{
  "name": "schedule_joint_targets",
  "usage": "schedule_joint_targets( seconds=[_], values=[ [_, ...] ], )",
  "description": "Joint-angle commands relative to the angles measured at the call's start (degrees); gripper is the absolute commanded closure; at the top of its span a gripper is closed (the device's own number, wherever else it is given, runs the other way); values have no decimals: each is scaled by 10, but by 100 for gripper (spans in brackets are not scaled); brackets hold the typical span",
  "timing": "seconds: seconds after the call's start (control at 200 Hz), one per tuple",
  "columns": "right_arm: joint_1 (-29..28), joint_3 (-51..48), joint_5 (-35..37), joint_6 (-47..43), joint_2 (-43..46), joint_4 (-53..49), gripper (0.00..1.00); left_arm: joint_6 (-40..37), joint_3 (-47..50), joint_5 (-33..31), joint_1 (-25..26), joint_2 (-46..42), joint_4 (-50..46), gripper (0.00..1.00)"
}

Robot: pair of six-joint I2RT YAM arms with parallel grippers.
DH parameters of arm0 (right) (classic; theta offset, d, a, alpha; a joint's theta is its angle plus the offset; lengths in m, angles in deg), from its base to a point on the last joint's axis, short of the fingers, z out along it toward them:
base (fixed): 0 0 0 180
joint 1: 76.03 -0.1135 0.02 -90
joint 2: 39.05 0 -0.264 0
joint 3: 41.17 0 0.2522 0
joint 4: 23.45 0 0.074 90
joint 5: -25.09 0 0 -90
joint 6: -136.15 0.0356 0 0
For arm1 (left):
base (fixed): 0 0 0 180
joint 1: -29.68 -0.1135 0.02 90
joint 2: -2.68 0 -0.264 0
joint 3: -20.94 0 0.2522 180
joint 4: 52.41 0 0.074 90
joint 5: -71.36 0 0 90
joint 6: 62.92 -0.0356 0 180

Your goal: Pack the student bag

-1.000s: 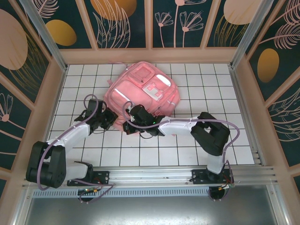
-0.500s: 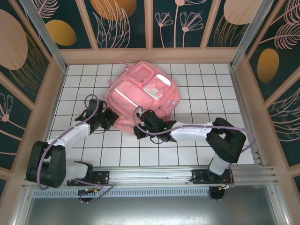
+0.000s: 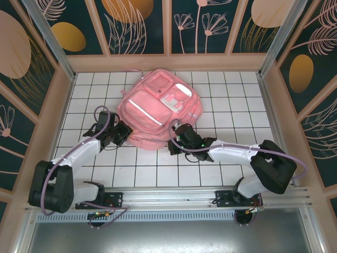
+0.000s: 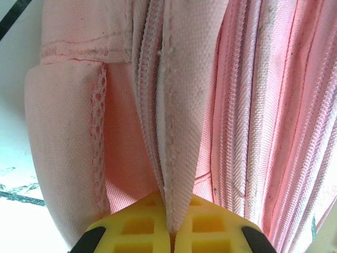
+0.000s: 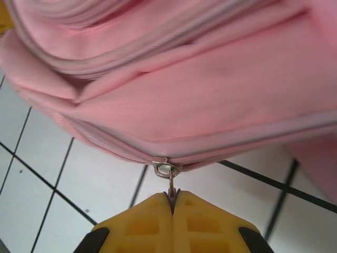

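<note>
My work table (image 3: 226, 100) — white tiles ruled by dark grid lines — sits inside pale wooden framing (image 3: 168, 62). Dark teal wall panels (image 3: 139, 29) around me carry line-drawn leaves, flowers and orange ovals; a metal rail (image 3: 174, 196) runs along the near edge.

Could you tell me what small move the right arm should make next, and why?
Probably slide the zipper pull slightly along its track: the right gripper is shut on it, and the left gripper pinches the student bag, bracing it.
</note>
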Motion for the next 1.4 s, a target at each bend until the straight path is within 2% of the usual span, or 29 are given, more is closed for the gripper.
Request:
schedule_joint_targets(
  seconds=[0.0, 0.641, 0.781, 0.981, 1.066, 1.126, 1.206, 1.301, 1.396],
  values=[
    [27, -20, -3, -21, 24, -53, 100, -16, -12, -34, -14, -17, 0, 99],
    [156, -31, 7, -60, 13, -51, 100, -18, 9, -28, -16, -26, 5, 99],
    [164, -28, 30, -52, -2, -34, 100, -20, 15, -26, -16, -27, 12, 99],
    [166, -33, 14, -44, -4, -6, 100, -24, 22, -12, -16, -34, 18, 99],
    [165, -34, -10, -50, 4, -2, 78, -26, 22, -2, -16, -40, 20, 99],
    [158, -37, -20, -52, 20, -6, 67, -24, 23, 8, -10, -48, 22, 99],
    [142, -39, 3, -52, 57, -30, 60, -22, 24, 10, 10, -67, 20, 99],
    [132, -42, 48, -49, 124, -71, 51, -29, 19, -9, 61, -93, 12, 98],
    [132, -49, 105, -46, 206, -107, 37, -34, 16, -9, 107, -106, 6, 94]
  ],
)
